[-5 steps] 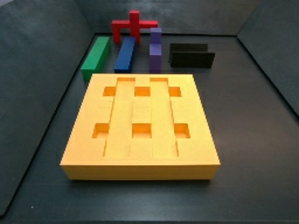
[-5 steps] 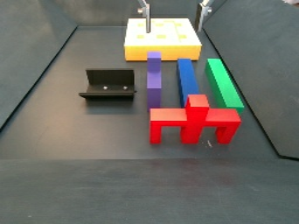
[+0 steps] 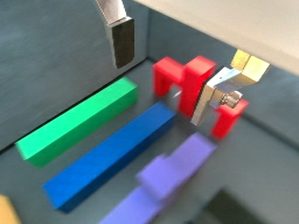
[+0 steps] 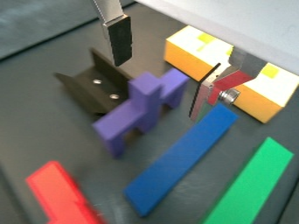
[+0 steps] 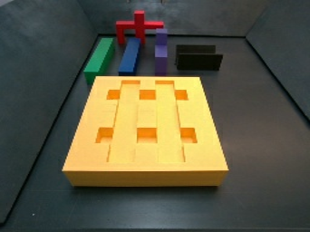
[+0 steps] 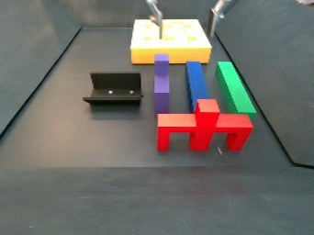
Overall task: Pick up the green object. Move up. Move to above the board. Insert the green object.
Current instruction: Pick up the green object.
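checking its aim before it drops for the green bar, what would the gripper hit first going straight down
Most likely the blue bar, not the green bar. In a side view the open gripper hangs high, roughly centred over the blue bar. Depth is unclear, so this is a best guess.

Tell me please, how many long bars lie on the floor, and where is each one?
2, side by side: the green bar, the blue bar nearer the fixture. The gripper hangs open above, holding nothing. No more are visible.
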{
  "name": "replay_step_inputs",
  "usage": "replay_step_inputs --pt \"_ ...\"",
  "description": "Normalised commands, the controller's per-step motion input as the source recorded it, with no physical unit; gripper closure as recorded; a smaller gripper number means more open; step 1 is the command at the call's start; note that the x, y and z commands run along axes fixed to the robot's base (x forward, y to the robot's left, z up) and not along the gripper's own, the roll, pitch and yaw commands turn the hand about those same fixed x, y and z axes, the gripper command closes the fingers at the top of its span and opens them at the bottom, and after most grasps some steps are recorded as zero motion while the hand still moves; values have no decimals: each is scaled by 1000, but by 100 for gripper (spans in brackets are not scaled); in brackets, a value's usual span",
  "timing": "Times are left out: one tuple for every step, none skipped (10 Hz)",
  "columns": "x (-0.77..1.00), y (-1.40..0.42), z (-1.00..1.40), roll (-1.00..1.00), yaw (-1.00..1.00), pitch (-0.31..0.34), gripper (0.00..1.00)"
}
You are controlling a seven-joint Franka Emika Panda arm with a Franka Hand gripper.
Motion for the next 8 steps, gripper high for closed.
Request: replay_step_inputs --pt "-669 -751 -211 -51 14 -87 0" --pt "-837 -646 -311 -34 0 -223 0" --pt "-851 -266 -463 0 0 -227 0" --pt "-737 0 -640 0 -80 -196 0" --pt "-514 134 -757 0 0 -139 0" --pt "-469 69 -680 73 -14 -117 0" --pt "-426 0 -560 156 -86 -63 0" --pt "-123 0 -514 223 -17 0 0"
